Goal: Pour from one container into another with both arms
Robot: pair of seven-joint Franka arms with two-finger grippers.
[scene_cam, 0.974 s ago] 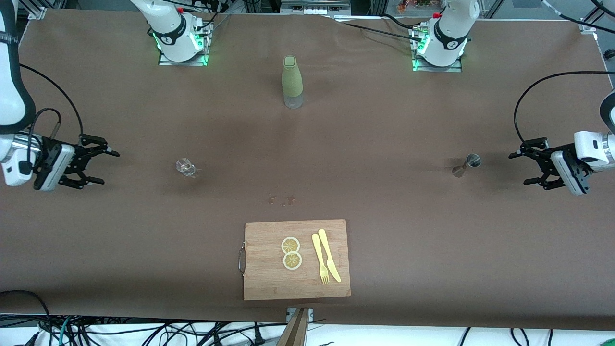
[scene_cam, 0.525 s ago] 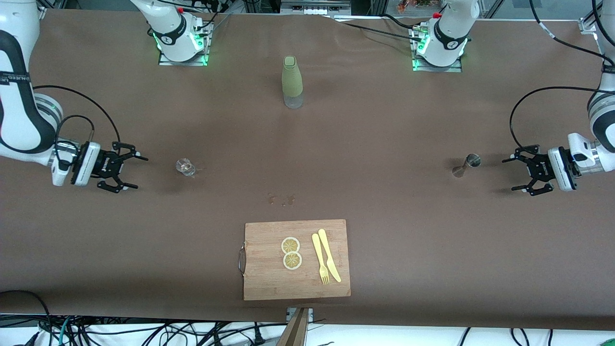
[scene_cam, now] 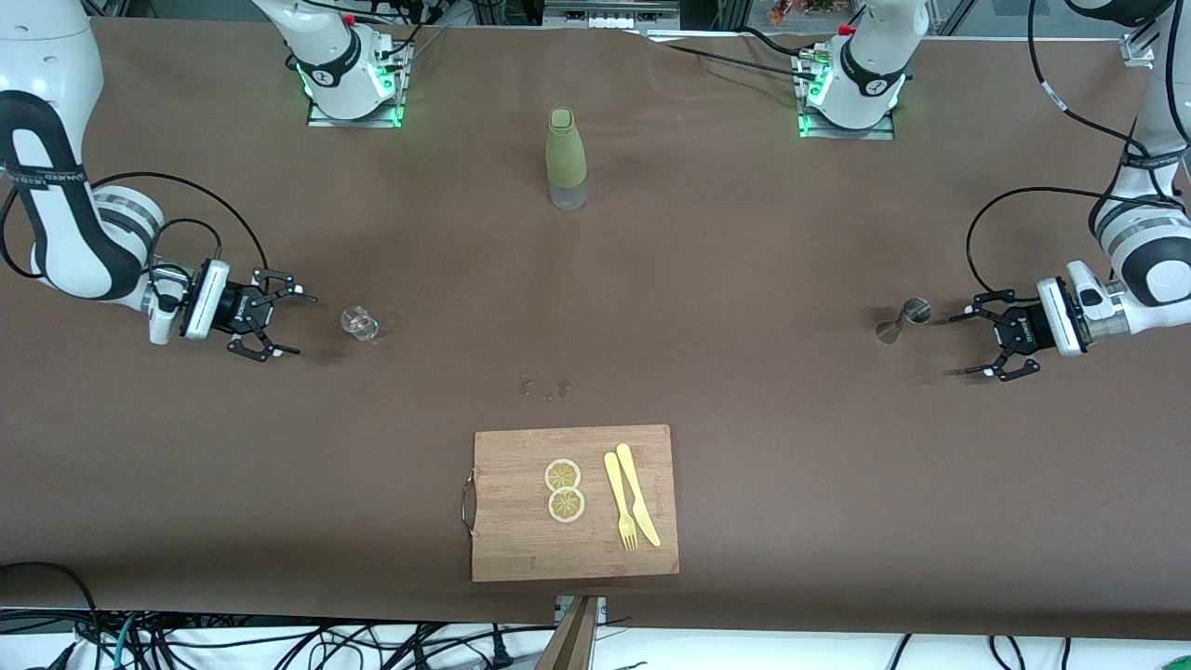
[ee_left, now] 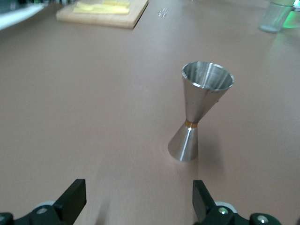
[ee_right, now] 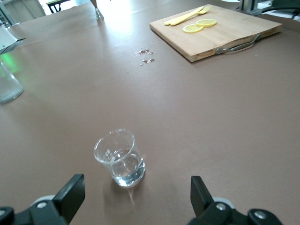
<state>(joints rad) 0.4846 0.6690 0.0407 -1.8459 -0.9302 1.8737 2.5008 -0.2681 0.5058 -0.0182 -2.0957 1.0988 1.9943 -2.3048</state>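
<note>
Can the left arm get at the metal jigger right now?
Probably yes. The left pincer is open and level with the jigger, which stands upright beside it with only bare table between them.

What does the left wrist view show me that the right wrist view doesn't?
Only the left wrist view shows the steel jigger, standing upright just ahead of the open left gripper. Only the right wrist view shows the small clear glass, upright ahead of the open right gripper. Both show the drops spilled on the table, the wooden cutting board with its yellow cutlery, the bottom of the bottle, and the brown table.
</note>
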